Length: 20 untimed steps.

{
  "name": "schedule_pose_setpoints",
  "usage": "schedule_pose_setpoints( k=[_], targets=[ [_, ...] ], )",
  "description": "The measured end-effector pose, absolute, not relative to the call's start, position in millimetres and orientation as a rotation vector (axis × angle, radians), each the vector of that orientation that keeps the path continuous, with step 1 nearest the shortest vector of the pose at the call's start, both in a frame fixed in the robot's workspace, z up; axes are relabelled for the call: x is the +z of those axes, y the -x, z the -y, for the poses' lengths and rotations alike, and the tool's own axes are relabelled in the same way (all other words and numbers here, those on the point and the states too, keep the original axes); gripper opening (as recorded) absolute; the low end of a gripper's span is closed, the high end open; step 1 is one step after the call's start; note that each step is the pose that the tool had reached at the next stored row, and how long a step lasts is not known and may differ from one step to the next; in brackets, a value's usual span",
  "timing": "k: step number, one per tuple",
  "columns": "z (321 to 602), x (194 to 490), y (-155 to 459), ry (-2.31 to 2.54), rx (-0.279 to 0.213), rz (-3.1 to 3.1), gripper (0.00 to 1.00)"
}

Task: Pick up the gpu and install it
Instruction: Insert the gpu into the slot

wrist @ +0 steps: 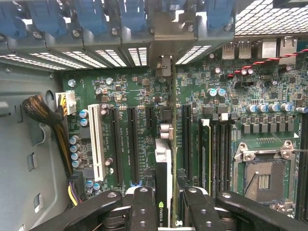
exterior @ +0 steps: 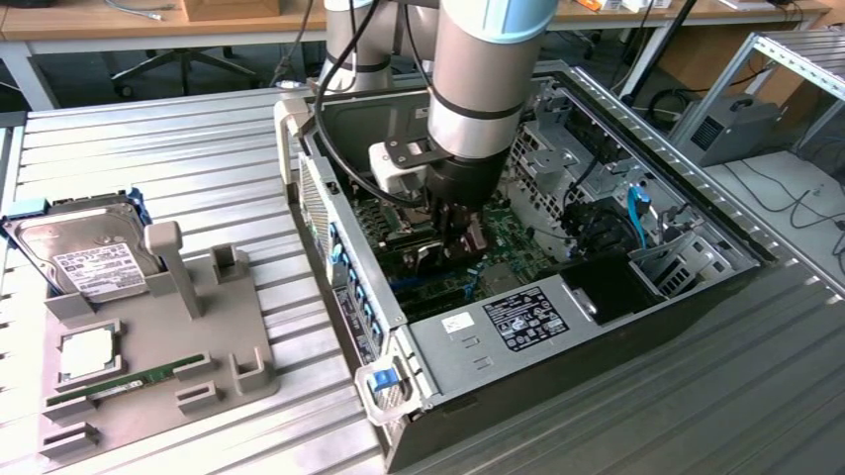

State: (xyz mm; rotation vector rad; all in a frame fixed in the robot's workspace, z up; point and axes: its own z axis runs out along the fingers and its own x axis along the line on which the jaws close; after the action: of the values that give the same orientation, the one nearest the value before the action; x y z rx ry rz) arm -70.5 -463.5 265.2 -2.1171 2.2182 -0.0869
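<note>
1. An open computer case (exterior: 442, 391) lay on its side on the ribbed metal table (exterior: 172, 148), at the exterior view's right. Inside it were a green motherboard (wrist: 139, 91), a silver power supply with a white label (exterior: 528, 312) at the near end, and a blue cable (exterior: 640, 213) at the far right.
2. On the motherboard the wrist view showed a row of long black slots, one white slot (wrist: 96, 139), an empty processor socket (wrist: 262, 175) and a sleeved cable bundle (wrist: 45, 113) beside the board.
3. A grey fixture tray (exterior: 232, 332) sat on the table at the exterior view's left, well apart from the case. It held a hard drive (exterior: 86, 252) standing tilted at its far end, a square processor chip (exterior: 89, 353) lying flat, and a narrow green memory stick (exterior: 133, 378) lying near the front.
4. The arm reached down into the case, with the claw (wrist: 166, 202) low over the motherboard.
5. The claw was closed narrowly on the gpu (wrist: 162, 159), one finger on each face of the card.
6. The gpu stood on edge between the fingers, in line with the black slots, its bracket end reaching the case's rear slot openings. Whether its edge sat fully in a slot could not be told.
</note>
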Motion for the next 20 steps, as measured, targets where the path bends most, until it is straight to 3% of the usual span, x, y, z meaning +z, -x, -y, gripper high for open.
schedule_pose_setpoints(
  k=[20],
  targets=[
    [463.4, 262.7, 72.3, 2.117, -0.088, -2.218, 0.27]
  ],
)
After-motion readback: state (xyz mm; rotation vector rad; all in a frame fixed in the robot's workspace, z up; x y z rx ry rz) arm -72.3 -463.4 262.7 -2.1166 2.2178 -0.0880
